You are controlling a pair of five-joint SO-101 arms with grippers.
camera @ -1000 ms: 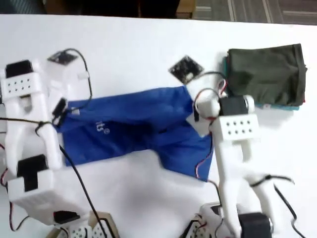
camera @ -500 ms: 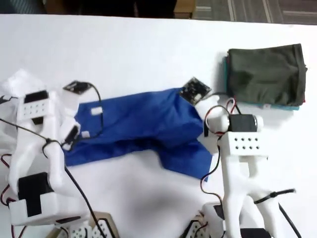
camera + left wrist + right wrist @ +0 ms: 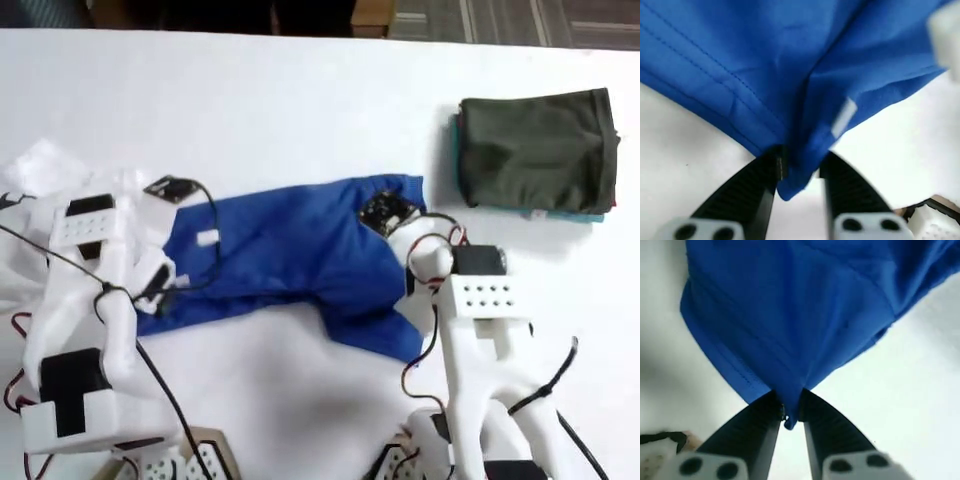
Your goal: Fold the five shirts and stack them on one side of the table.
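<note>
Between the black fingers of the left gripper (image 3: 801,162) a bunched edge of the blue shirt (image 3: 805,75) is pinched, jaws clamped on the cloth, with a small white label (image 3: 844,117) on the fabric just beyond the fingertips; the folds hide how much cloth sits inside the grip. The right gripper (image 3: 790,402) nips a hem corner of the same shirt, its fingers nearly together and the fabric fanning out ahead of them. From above, both grips are covered by the arms' own wrists and wiring, and the shirt lies stretched on the white table (image 3: 300,100) between the two grippers. Well apart from the right gripper, on its outer side, sits a stack of folded shirts (image 3: 535,150), dark olive on top with a teal edge beneath; how many are in it cannot be told. Beyond the left gripper's outer side a crumpled white garment (image 3: 40,170) is partly covered by that arm
</note>
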